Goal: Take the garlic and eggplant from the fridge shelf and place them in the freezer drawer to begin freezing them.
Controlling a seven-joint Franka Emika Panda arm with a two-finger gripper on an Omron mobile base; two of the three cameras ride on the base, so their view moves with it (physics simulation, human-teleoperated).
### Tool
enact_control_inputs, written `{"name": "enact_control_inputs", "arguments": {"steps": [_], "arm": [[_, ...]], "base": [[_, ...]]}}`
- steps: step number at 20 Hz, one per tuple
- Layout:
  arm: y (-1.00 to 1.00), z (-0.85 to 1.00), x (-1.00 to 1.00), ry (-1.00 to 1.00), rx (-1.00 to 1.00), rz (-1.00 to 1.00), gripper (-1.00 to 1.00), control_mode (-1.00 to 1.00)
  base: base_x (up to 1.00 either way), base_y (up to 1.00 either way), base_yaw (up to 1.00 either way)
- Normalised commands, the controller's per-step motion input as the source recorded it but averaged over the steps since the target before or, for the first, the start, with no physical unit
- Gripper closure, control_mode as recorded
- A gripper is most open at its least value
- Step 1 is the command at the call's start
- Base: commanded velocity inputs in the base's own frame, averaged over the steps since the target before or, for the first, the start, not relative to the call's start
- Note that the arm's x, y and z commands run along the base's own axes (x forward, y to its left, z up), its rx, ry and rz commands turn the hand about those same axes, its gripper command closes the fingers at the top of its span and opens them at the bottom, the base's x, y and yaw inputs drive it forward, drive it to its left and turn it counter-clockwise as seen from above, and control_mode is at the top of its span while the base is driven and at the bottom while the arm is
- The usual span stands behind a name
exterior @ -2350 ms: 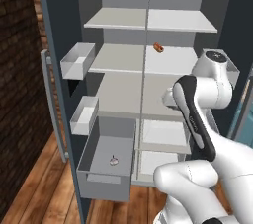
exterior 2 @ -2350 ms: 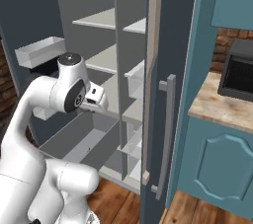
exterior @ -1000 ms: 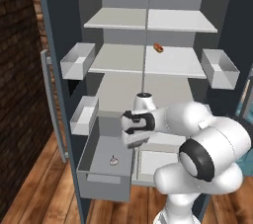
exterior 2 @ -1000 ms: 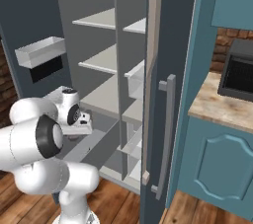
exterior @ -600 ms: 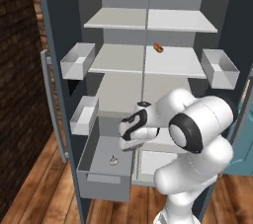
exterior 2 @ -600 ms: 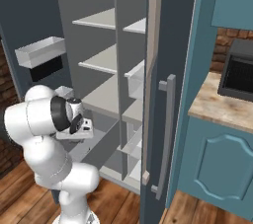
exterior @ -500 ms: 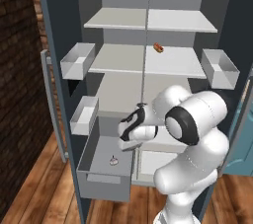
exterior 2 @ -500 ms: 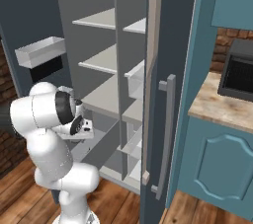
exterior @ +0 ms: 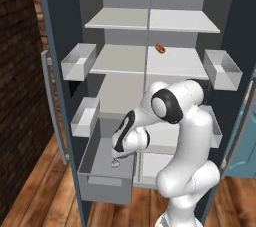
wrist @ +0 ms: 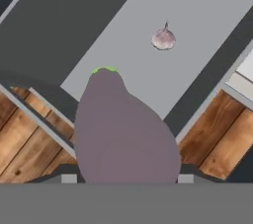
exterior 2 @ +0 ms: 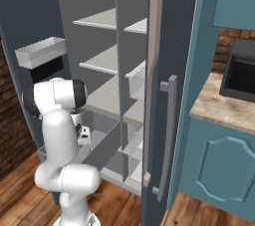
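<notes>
Dark purple-brown oval eggplant (wrist: 123,139) is seen in the hand view between the gripper's fingers, long axis running away from them, green-tipped end pointing outward. Gripper (exterior: 116,162) appears closed on it; finger tips show on either side of it. Beyond that tip, the small pinkish-white garlic bulb (wrist: 163,39) lies on the floor of the deep grey freezer drawer (exterior: 102,187), stem pointing away.

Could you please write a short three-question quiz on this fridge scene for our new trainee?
1. True or false: the garlic already lies in the freezer drawer.
2. What fills the gripper? A) eggplant B) garlic C) nothing
3. Which item sits on the fridge shelf?

Key: 1 true. 2 A. 3 the small orange-red item.
</notes>
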Motion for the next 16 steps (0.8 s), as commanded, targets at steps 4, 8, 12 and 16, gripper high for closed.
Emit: {"name": "enact_control_inputs", "arguments": {"steps": [4,8,12,16], "arm": [[0.32,-0.58,0.27,0.01,-0.01,0.0,1.0,-1.0],[0.29,-0.53,0.36,0.0,0.0,0.0,1.0,-1.0],[0.26,-0.38,0.51,0.0,0.0,0.0,1.0,-1.0],[0.13,-0.33,0.58,0.0,0.0,0.0,1.0,-1.0]], "base": [[0.0,0.0,0.0],[0.0,0.0,0.0],[0.0,0.0,0.0],[0.0,0.0,0.0]]}}
